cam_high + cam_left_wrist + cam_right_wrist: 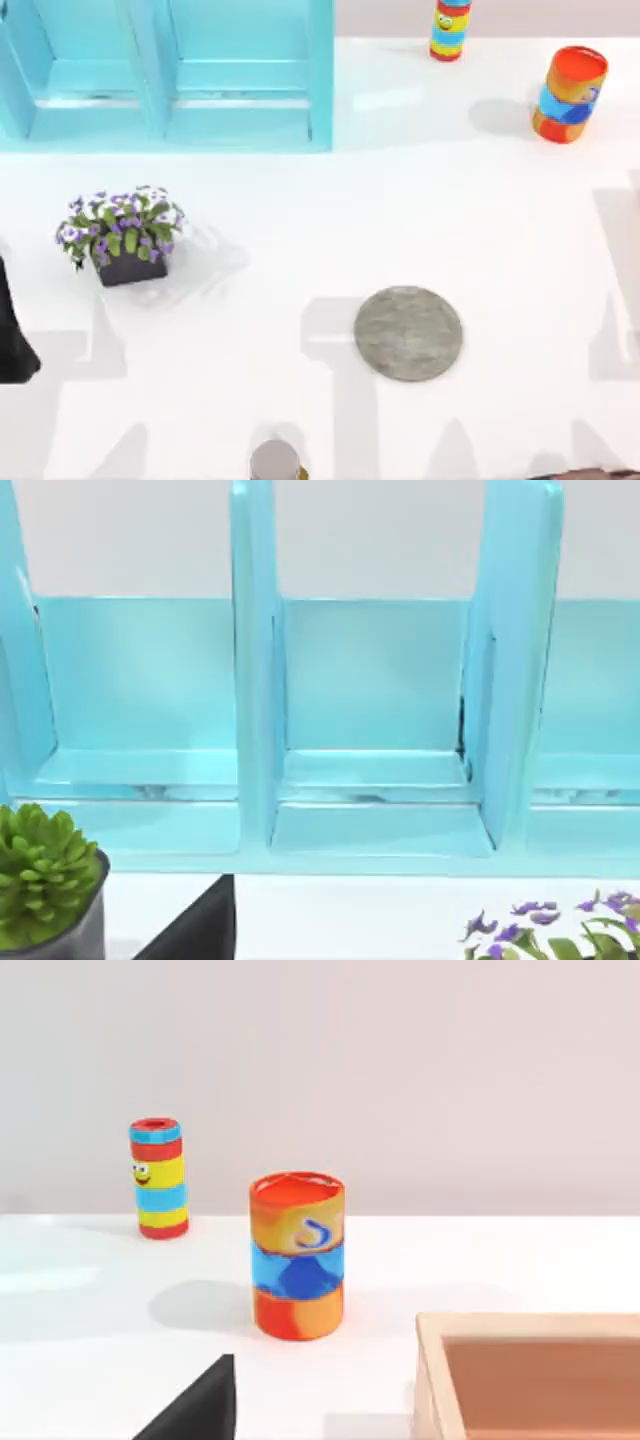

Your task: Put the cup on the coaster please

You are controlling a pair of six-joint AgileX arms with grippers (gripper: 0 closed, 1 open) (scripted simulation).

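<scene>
The coaster (408, 333), a flat round grey mottled disc, lies on the white table a little right of centre and towards the front, with nothing on it. The cup is at the back right. My left arm (12, 335) shows as a dark shape at the table's left edge, far from the coaster. Only a sliver of my right arm (592, 472) appears at the front right corner. A dark piece of each gripper sits at the lower edge of its wrist view, the left (198, 928) and the right (198, 1408).
A light blue shelf rack (170, 75) fills the back left. A pot of purple flowers (125, 238) stands at the left. At the back right are an orange-and-blue cup (568, 95) and a striped can (450, 28). A grey-topped cylinder (275, 461) stands at the front edge. The right wrist view holds a wooden box (530, 1375).
</scene>
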